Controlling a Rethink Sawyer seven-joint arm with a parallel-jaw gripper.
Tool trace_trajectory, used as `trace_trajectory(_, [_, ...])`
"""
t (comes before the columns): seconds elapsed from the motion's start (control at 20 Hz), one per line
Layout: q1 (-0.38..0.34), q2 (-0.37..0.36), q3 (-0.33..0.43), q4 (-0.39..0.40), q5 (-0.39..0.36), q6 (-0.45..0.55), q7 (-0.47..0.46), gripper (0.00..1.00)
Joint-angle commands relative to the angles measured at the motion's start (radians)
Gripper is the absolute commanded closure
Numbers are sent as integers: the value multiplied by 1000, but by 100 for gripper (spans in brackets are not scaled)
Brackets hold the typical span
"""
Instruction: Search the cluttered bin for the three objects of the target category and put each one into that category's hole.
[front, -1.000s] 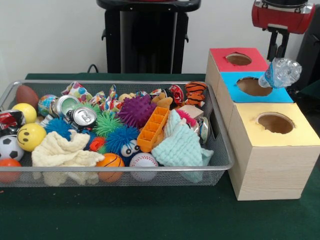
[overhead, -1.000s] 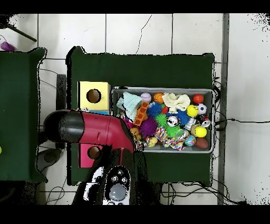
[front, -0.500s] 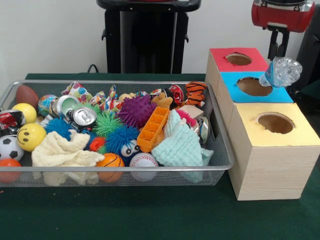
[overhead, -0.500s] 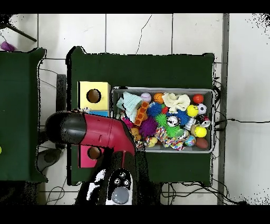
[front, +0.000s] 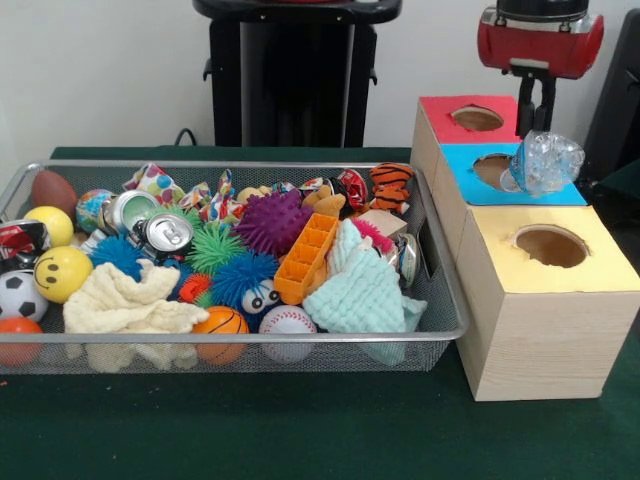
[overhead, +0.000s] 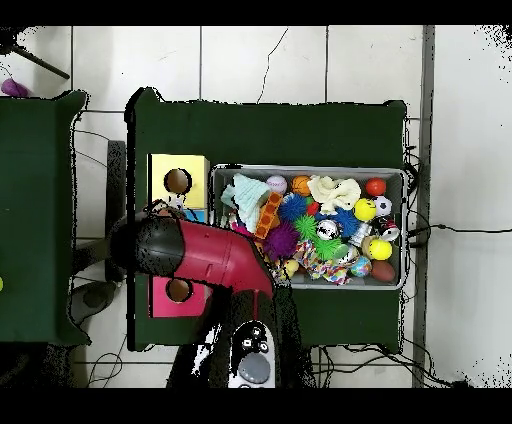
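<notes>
Level front, overhead; shared bin (front: 440, 300) (overhead: 405, 230).

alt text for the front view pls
The gripper holds a crumpled clear plastic bottle over the blue box's hole, between a red box and a yellow box. A wire bin of toys sits beside them.

Evenly and brightly lit from above — soft, short shadows under the mesh bin (front: 440, 330) and beside the boxes (front: 545, 300). Small glints on the crushed cans (front: 165, 232). Mild softness throughout; no strong glare or dark corners.
</notes>
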Motion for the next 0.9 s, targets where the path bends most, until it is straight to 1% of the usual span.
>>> trace_trajectory(0.05, [-85,15,165,99,38,-100,59,100])
trace_trajectory(0.15, [-108,18,196,110,37,-131,60,100])
trace_trajectory(0.35, [-123,10,230,125,27,-172,85,100])
trace_trajectory(0.6, [-129,7,252,138,22,-195,114,100])
trace_trajectory(0.8, [-105,-5,239,142,24,-200,145,100])
trace_trajectory(0.9, [-90,-15,234,150,21,-223,161,100])
